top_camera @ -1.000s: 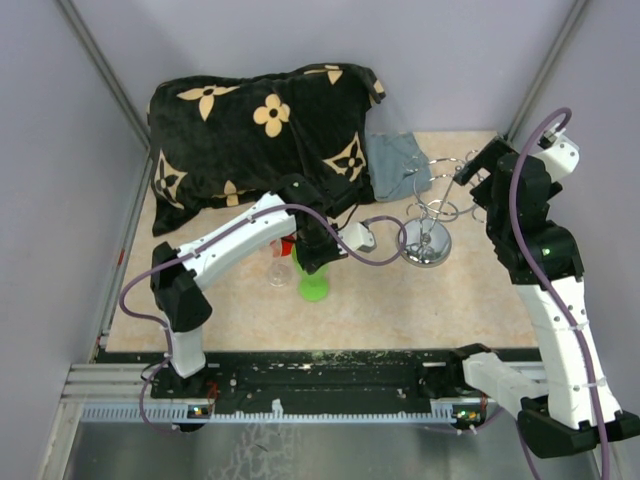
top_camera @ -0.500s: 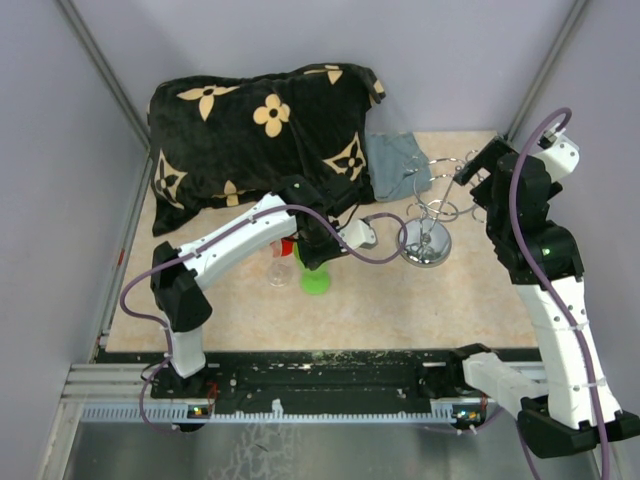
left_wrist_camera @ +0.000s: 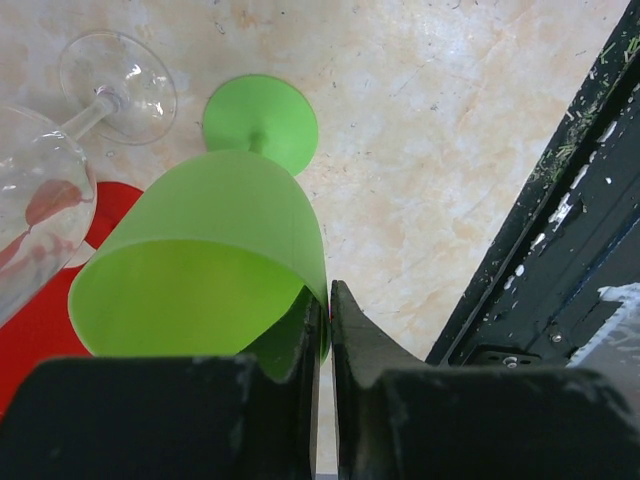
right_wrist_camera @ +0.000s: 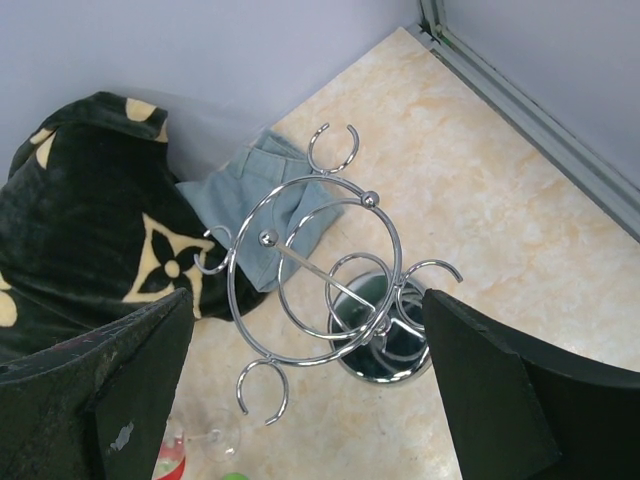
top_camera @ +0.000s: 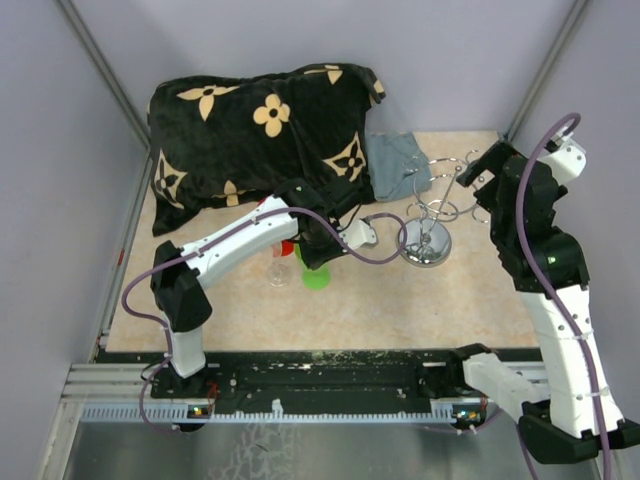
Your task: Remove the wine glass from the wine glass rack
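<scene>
The wine glass rack (top_camera: 428, 232) is a silver wire stand with a mirror base at the table's right; its loop arms (right_wrist_camera: 318, 268) hold no glass. My left gripper (top_camera: 314, 248) is shut on the rim of a green wine glass (left_wrist_camera: 210, 250), one finger inside the bowl and one outside. The glass's round foot (top_camera: 316, 277) is low at the tabletop left of the rack. My right gripper (right_wrist_camera: 308, 335) is wide open and empty above the rack, and shows in the top view (top_camera: 482, 172).
A clear wine glass (top_camera: 278, 270) and a red object (top_camera: 287, 247) sit just left of the green glass. A black patterned blanket (top_camera: 260, 125) and a blue cloth (top_camera: 398, 162) lie at the back. The black front rail (left_wrist_camera: 560, 230) runs close by.
My left gripper has hardly moved with the green glass, whose foot is still about where it was. My right arm has shifted a little to the right.
</scene>
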